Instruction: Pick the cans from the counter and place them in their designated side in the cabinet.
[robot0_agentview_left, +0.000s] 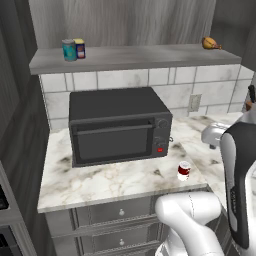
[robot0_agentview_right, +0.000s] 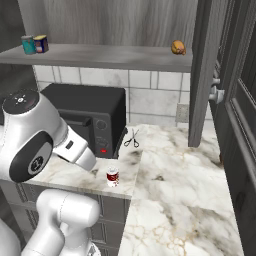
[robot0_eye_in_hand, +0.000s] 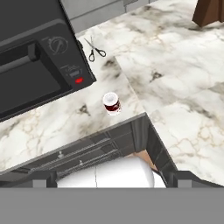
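Currently, red can (robot0_eye_in_hand: 112, 103) upright mid-frame near counter (robot0_eye_in_hand: 175, 65) edge, gripper (robot0_eye_in_hand: 109, 183) high above, fingers spread empty; risk: an off-centre descent could tip it over the edge.

Red can (robot0_agentview_left: 184, 170) stands on counter (robot0_agentview_left: 110, 182) beside microwave (robot0_agentview_left: 119, 125).

— Where is the arm (robot0_agentview_right: 35, 145)?
— It rises bent, its white elbow high in the right base view.
— And in the left base view?
— A white link low, a dark-sided one upright at the right edge.
— The gripper (robot0_eye_in_hand: 113, 177)?
— Its finger tips (robot0_eye_in_hand: 43, 178) stand wide apart, pointing down, holding nothing.
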